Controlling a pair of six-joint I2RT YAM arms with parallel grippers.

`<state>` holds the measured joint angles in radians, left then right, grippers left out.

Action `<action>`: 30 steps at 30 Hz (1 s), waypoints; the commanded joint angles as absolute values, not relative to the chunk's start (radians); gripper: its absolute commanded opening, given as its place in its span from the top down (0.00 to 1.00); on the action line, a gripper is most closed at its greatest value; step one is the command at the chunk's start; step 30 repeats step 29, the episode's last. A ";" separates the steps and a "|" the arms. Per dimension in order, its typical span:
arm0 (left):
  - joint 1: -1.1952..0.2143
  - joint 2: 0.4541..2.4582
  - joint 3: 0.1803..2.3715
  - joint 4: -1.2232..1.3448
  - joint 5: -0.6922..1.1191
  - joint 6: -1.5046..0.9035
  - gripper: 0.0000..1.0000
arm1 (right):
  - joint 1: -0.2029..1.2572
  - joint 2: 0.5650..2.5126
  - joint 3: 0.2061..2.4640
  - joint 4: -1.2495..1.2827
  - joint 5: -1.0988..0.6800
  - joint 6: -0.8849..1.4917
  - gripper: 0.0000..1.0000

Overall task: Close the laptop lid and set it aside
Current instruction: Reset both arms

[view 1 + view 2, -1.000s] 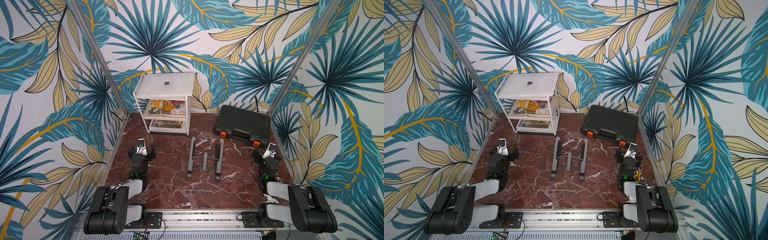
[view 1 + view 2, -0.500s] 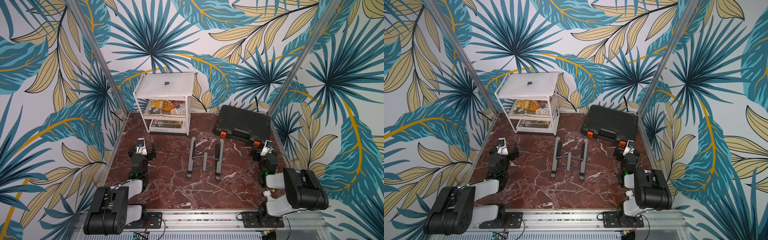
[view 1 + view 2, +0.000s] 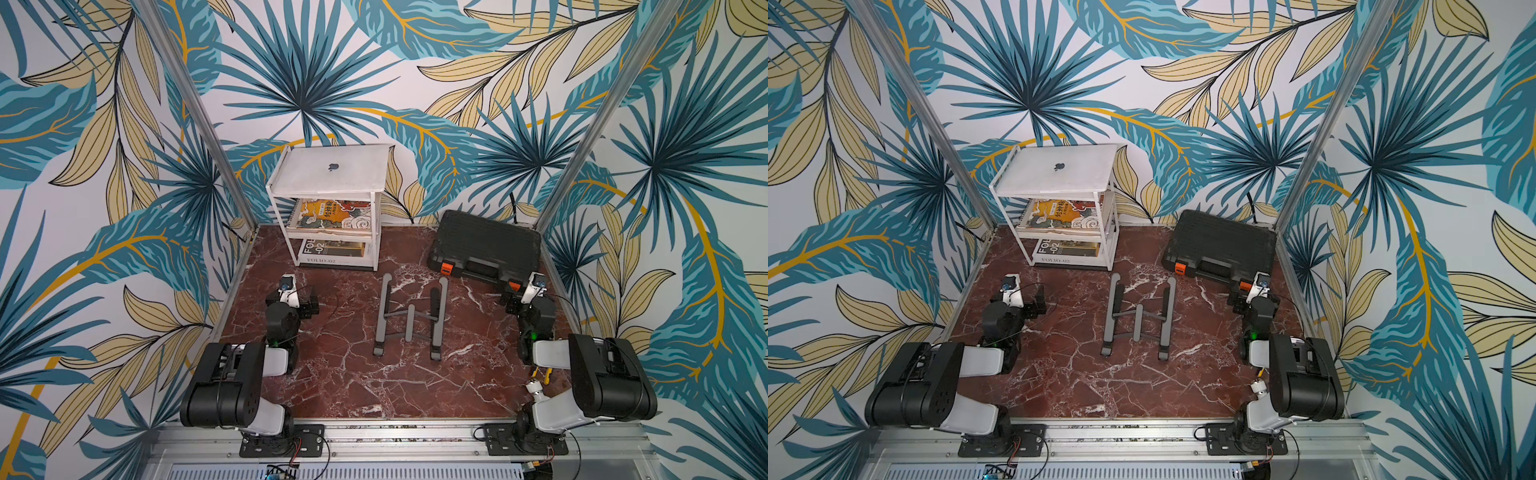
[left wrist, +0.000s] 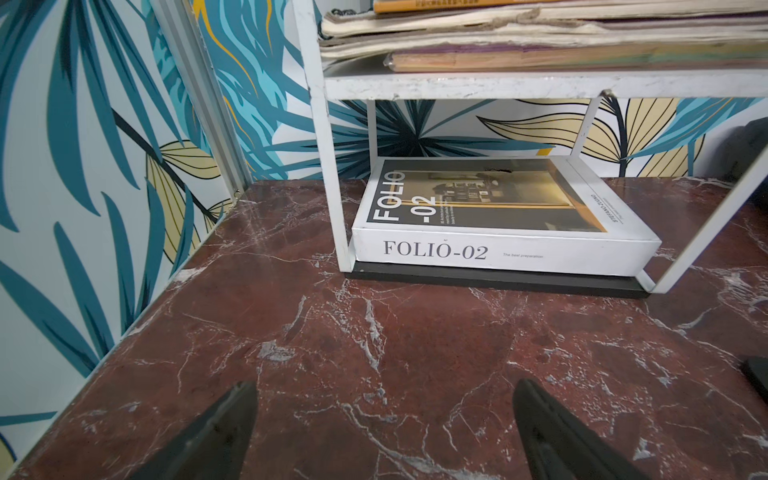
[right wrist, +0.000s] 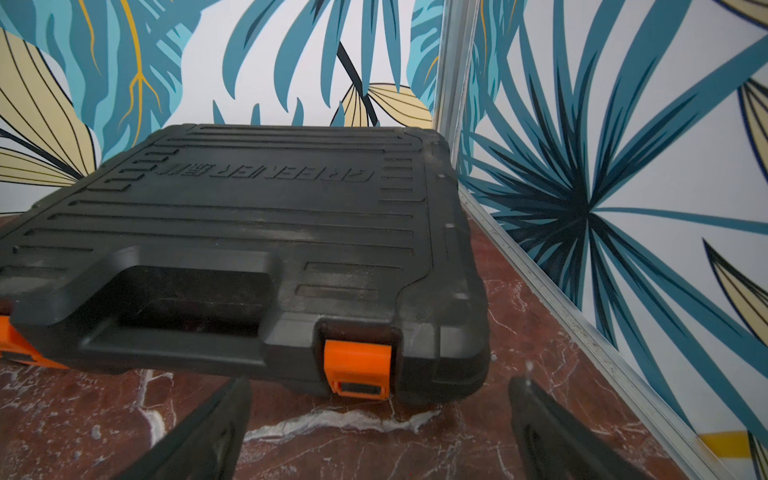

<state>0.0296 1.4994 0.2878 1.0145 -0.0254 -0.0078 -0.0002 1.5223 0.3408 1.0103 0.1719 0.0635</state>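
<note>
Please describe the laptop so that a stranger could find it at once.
Look at the white shelf rack against the back wall. The laptop lies closed on its top level. Unlike the colourful books below, it is plain silver with a small dark apple logo.

The laptop [image 3: 330, 168] lies closed on top of the rack [image 3: 377, 232] at the tabletop's far edge, so its screen and keys are hidden, and the books [image 3: 328, 212] on the shelves beneath show only their front parts. In the left wrist view the rack's top is cut off by the picture's edge, the left gripper's [image 4: 382, 384] fingers [image 4: 224, 428] run out of frame, and the fine print [image 4: 523, 256] on the white book's spine is too small to read. In the right wrist view the tool case [image 5: 249, 208] is cut at one side, one orange latch [image 5: 12, 336] is only partly in the picture, and the right gripper's [image 5: 380, 380] fingers [image 5: 552, 432] are cut off too.
</note>
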 commanded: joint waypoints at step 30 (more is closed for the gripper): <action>-0.020 1.562 0.356 0.996 -0.058 0.041 0.00 | 0.008 1.523 0.399 0.894 0.080 0.014 0.00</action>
